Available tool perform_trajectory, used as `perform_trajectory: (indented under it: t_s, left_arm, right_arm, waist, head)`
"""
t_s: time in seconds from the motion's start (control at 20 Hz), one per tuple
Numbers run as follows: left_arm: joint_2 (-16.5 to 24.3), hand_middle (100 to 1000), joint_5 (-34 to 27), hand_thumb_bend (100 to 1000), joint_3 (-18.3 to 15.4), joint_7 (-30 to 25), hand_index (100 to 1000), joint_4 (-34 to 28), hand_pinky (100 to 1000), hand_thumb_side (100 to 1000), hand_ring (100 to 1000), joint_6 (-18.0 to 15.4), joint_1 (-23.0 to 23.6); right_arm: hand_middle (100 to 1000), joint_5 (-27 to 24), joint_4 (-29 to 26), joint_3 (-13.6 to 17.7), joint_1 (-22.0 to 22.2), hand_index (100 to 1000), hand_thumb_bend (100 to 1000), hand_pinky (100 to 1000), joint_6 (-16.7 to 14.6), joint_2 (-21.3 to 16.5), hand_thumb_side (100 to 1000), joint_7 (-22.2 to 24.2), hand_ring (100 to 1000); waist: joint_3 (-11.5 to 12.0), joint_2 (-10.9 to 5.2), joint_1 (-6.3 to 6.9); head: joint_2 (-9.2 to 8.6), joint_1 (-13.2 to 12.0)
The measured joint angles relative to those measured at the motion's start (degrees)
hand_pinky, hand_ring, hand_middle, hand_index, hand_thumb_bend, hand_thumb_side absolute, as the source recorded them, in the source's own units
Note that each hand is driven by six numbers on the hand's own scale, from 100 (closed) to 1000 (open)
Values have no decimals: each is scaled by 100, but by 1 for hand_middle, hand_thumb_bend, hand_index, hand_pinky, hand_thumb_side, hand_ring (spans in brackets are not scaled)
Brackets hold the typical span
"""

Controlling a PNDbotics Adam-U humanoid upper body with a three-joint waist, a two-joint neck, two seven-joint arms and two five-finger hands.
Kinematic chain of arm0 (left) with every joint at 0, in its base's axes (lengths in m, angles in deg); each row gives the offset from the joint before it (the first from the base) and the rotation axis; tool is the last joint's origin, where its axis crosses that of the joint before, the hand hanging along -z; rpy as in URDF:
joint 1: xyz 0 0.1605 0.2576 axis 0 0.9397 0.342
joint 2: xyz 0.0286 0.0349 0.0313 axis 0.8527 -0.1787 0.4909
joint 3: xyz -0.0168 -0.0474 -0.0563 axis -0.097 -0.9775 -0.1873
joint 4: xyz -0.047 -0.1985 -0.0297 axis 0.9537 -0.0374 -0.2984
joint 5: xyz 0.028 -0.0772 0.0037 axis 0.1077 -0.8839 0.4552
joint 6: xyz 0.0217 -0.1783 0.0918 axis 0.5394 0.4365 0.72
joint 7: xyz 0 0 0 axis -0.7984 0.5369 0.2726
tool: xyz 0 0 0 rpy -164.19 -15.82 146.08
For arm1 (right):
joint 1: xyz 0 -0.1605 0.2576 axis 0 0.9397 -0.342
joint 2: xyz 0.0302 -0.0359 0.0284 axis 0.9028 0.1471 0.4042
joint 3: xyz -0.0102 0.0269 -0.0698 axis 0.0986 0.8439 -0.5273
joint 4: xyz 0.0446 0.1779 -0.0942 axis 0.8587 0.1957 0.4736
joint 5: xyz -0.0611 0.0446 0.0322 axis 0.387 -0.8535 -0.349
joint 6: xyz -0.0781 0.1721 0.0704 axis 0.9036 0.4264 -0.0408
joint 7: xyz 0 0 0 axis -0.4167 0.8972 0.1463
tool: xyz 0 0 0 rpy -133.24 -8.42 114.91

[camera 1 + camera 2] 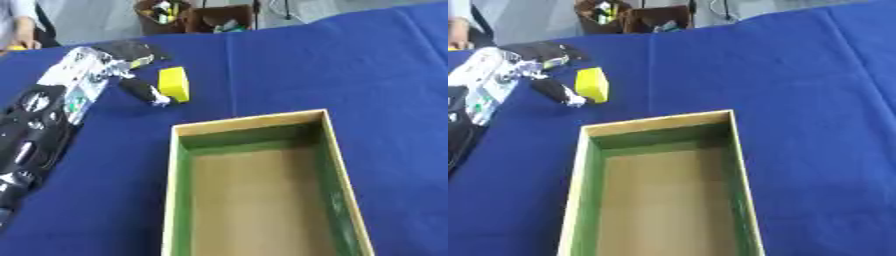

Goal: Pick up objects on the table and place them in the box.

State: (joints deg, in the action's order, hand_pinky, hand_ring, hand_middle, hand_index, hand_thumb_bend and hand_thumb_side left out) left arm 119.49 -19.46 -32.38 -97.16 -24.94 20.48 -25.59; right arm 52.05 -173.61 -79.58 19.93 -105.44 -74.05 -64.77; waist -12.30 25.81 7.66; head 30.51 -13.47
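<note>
A yellow block [173, 83] lies on the blue table [350, 70], behind the box's far left corner. My left arm comes in from the left, and its hand [105, 70] sits just left of the block. Dark fingers [131, 50] reach out behind the block. The thumb [147, 93] stretches toward the block's near left edge and seems to touch it. The hand stands open and nothing is closed round the block. The wooden box [254, 122], with green inner walls and a brown floor, holds nothing. My right hand shows in no view.
Two brown containers [197, 17] with small items stand beyond the table's far edge. A person [17, 25] stands at the far left corner, next to a small yellow thing [15, 48]. Blue cloth spreads to the right of the box.
</note>
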Motion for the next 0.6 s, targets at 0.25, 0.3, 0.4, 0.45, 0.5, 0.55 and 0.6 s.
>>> perform_trajectory:
  t_s: [0.25, 0.3, 0.4, 0.45, 0.5, 0.55, 0.6]
  left_arm:
    - [3, 885, -112, 495, -46, -51, 971, 76, 693, 636, 833, 50, -49]
    - [3, 885, -120, 493, -59, -74, 969, 97, 692, 632, 833, 56, -54]
    - [6, 884, -128, 480, -74, -130, 967, 137, 692, 629, 833, 63, -65]
    - [6, 882, -133, 476, -74, -161, 966, 159, 693, 627, 832, 62, -67]
    - [6, 880, -138, 475, -76, -200, 964, 175, 693, 624, 832, 55, -69]
    - [6, 879, -146, 470, -79, -242, 964, 197, 693, 617, 831, 41, -76]
    - [6, 879, -158, 471, -87, -297, 964, 211, 693, 619, 831, 24, -80]
  right_arm:
    - [642, 23, 0, -4, -8, 796, 322, 729, 22, 42, 694, 21, 773]
    - [641, 30, 0, -4, -9, 795, 321, 729, 22, 42, 694, 21, 773]
    - [641, 36, 0, -4, -30, 795, 322, 729, 23, 44, 694, 20, 773]
    - [641, 37, 0, -4, -48, 795, 322, 730, 23, 45, 694, 20, 773]
    - [640, 37, 0, -4, -53, 795, 323, 730, 23, 47, 694, 20, 773]
    - [640, 38, 0, -4, -53, 795, 323, 730, 24, 48, 694, 19, 773]
    - [639, 39, 0, -5, -54, 795, 323, 730, 25, 51, 694, 18, 773]
  waist:
    - [-64, 45, 35]
    - [-77, 50, 39]
    - [-102, 74, 41]
    - [-112, 84, 48]
    - [-115, 92, 57]
    - [-122, 103, 69]
    - [-139, 111, 73]
  head:
    - [-69, -55]
    - [-89, -62]
    - [-114, -80]
    - [-133, -90]
    - [-144, -101]
    - [-147, -109]
    - [-154, -111]
